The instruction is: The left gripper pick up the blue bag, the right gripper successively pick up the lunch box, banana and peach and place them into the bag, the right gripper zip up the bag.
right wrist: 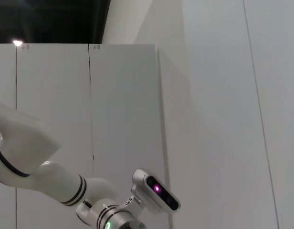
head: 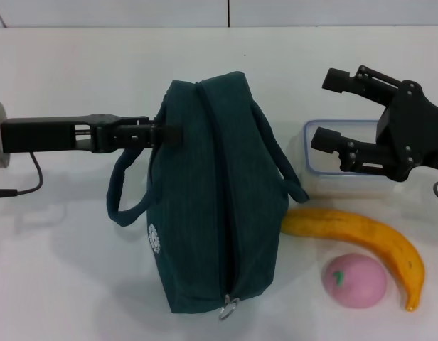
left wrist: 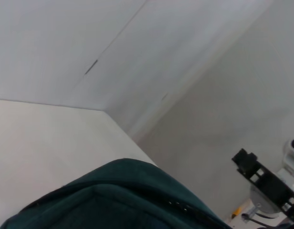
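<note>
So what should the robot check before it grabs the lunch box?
1. Right gripper fingers open: ok, spread wide.
2. Right gripper over the lunch box: ok, hanging above it.
3. Lunch box free of clutter: ok, the banana and peach lie apart in front of it.
4. Left gripper holding the blue bag: cannot tell, its fingers only meet the bag's top edge.
5. Bag unzipped for loading: not ok, the zipper looks shut.

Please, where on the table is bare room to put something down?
Bare table lies left of the blue bag, below the left pincer, and behind the bag. Right is crowded: lunch box, banana, peach, open right pincer.
</note>
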`<state>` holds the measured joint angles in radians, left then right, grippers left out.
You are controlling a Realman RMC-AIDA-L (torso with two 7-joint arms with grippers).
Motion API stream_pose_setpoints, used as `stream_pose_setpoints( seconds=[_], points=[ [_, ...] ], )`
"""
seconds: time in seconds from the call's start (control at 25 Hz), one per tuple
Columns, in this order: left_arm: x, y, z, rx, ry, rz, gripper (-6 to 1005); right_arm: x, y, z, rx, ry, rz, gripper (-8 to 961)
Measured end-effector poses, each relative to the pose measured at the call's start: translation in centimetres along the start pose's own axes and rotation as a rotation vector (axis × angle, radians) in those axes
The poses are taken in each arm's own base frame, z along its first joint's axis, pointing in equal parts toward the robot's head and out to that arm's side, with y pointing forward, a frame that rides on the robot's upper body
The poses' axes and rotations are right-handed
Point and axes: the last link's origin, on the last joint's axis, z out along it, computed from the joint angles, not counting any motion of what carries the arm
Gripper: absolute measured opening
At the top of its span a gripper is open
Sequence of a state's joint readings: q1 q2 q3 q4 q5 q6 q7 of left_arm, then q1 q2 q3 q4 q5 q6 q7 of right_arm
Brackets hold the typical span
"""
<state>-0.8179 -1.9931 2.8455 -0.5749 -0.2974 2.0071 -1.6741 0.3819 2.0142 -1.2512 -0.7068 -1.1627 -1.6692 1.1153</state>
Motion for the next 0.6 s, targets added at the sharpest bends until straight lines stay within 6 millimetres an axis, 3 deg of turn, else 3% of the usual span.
stream_pose_setpoints(
  seconds=[0.6],
  points=[
    [-0.38, -0.97, -0.34, 0.068, 0.058, 0.040, 740, 0.91, -0.39, -0.16, 0.039, -0.007, 0.000, 838]
  ],
)
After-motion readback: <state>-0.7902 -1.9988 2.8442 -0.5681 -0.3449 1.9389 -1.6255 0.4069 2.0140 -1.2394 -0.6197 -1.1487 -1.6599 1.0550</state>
